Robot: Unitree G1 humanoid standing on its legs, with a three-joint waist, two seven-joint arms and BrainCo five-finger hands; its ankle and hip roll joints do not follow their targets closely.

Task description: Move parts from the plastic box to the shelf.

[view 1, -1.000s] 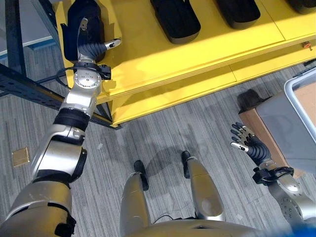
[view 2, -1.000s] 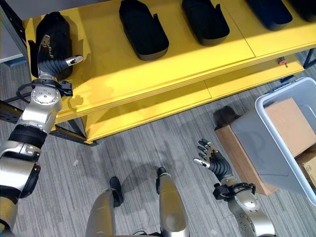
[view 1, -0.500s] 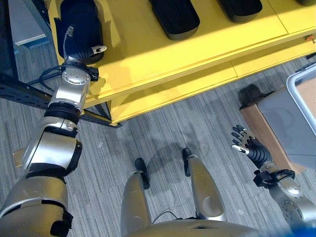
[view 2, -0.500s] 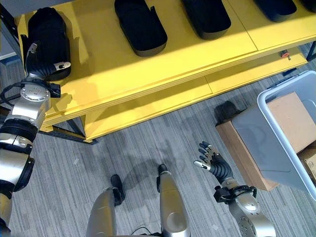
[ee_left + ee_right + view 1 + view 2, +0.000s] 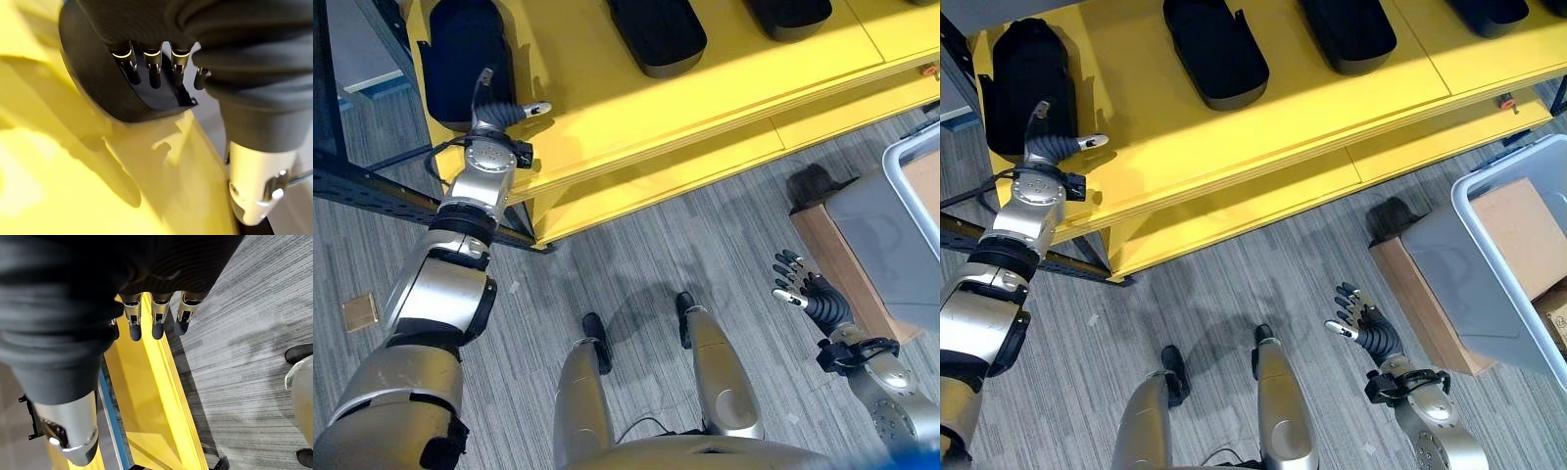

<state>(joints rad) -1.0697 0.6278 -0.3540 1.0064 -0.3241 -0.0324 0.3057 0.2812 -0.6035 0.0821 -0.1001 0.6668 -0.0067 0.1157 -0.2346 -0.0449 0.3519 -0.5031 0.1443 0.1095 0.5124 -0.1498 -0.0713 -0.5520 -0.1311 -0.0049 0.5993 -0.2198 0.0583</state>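
Observation:
A black moulded part [image 5: 465, 49] lies at the far left end of the yellow shelf [image 5: 636, 113]. My left hand [image 5: 492, 110] is open at the part's near end, by the shelf's front edge, fingers straight and thumb spread. In the left wrist view its fingertips [image 5: 154, 71] lie over the part's [image 5: 98, 88] near rim; I cannot tell if they touch. My right hand [image 5: 1371, 331] hangs open and empty above the floor, left of the grey plastic box [image 5: 1469, 284].
More black parts [image 5: 1214, 54] [image 5: 1347, 29] lie in a row along the shelf. The plastic box holds a cardboard piece [image 5: 1518, 235] and rests on a brown carton [image 5: 832, 264]. A dark steel rack post [image 5: 372, 181] stands left of the shelf.
My left hand has moved down at the near end of the far-left part, and the part stays put. The right hand has barely moved.

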